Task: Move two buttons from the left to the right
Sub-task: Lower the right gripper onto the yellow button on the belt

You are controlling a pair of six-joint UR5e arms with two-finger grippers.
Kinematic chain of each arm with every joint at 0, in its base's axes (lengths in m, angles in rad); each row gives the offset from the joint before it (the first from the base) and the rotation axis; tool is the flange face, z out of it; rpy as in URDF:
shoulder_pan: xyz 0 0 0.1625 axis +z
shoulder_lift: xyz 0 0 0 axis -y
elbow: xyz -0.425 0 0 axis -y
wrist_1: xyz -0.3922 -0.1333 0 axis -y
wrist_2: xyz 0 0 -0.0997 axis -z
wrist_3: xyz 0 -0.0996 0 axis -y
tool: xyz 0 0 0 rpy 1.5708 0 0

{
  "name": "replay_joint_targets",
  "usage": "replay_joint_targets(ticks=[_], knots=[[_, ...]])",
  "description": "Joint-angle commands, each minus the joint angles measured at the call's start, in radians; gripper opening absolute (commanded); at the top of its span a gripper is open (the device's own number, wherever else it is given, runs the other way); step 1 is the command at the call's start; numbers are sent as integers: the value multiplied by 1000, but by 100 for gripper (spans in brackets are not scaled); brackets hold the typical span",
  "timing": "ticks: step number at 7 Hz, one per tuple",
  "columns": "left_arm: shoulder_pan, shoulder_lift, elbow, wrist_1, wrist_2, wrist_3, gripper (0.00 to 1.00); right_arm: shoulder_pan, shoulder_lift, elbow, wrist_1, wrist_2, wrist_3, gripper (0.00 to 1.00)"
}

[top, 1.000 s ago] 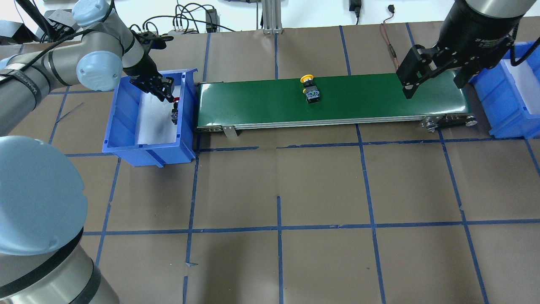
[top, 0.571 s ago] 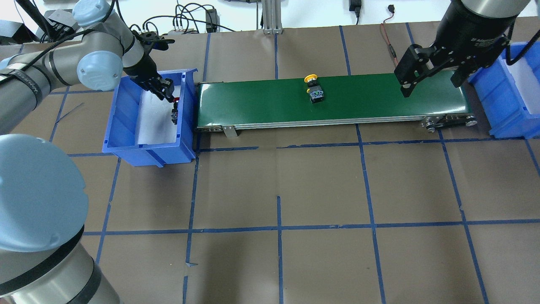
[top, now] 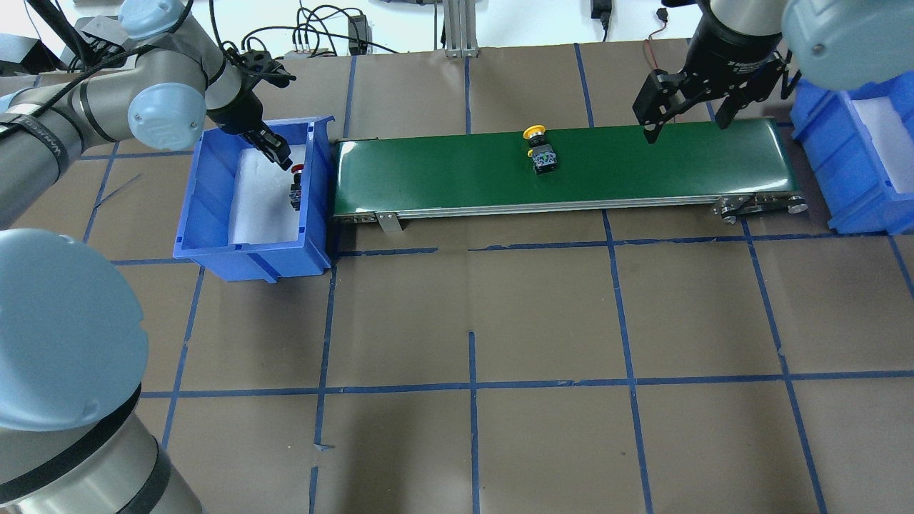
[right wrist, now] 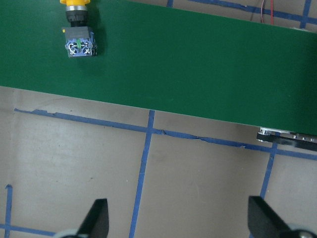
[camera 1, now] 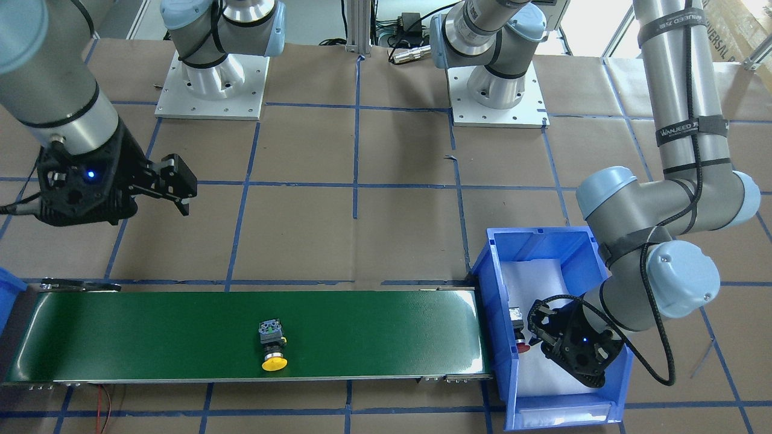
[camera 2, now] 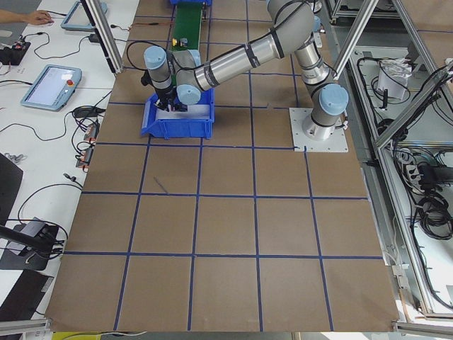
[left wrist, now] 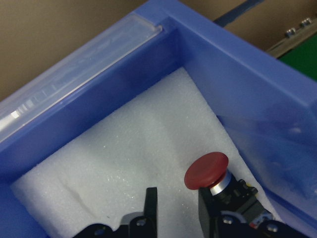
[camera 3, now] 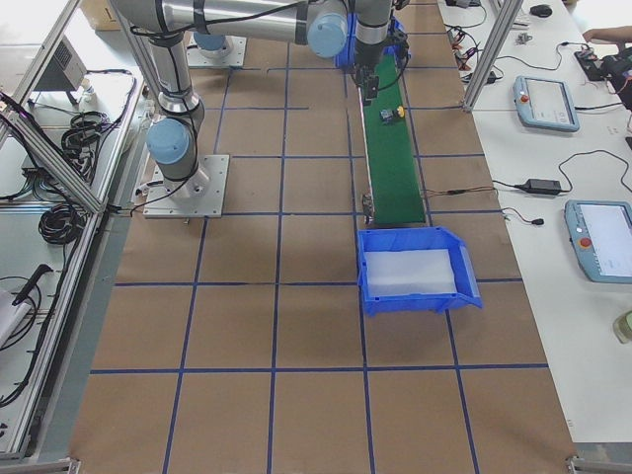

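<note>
The yellow-capped button (top: 539, 151) lies on its side on the green conveyor belt (top: 443, 171), a little right of the middle; it also shows in the front view (camera 1: 272, 343) and the right wrist view (right wrist: 78, 34). The red-capped button (top: 295, 185) lies on white foam in the left blue bin (top: 214, 214), against the wall next to the belt. My left gripper (top: 280, 153) is inside that bin, open and empty. In the left wrist view the red button (left wrist: 207, 170) sits just beside one finger (left wrist: 209, 210). My right gripper (top: 685, 123) hangs open and empty above the belt's right part.
A second blue bin (top: 850, 178) with white foam stands past the belt's right end. The belt's roller and bracket (top: 757, 205) stick out at that end. Cables (top: 657, 64) and an aluminium post (top: 457, 28) lie along the far table edge.
The yellow button has travelled a little to the right on the belt. My right gripper has moved left, nearer the button. My left gripper has shifted slightly back in the bin, still open.
</note>
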Motion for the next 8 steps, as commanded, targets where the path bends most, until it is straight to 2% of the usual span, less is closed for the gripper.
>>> replay_joint_targets(ticks=[1, 2, 4, 6, 8], knots=[[-16, -2, -22, 61, 13, 190, 49, 86, 134, -5, -175, -5, 16, 100], [-22, -3, -26, 84, 17, 250, 49, 109, 203, -9, -261, -14, 48, 100], [-27, -2, -27, 89, 17, 308, 49, 123, 283, -25, -341, -28, 53, 100], [-30, -6, -30, 91, 15, 324, 49, 123, 365, -106, -342, -31, 53, 100], [-53, 0, -32, 103, 17, 341, 49, 125, 390, -114, -342, -31, 73, 100]])
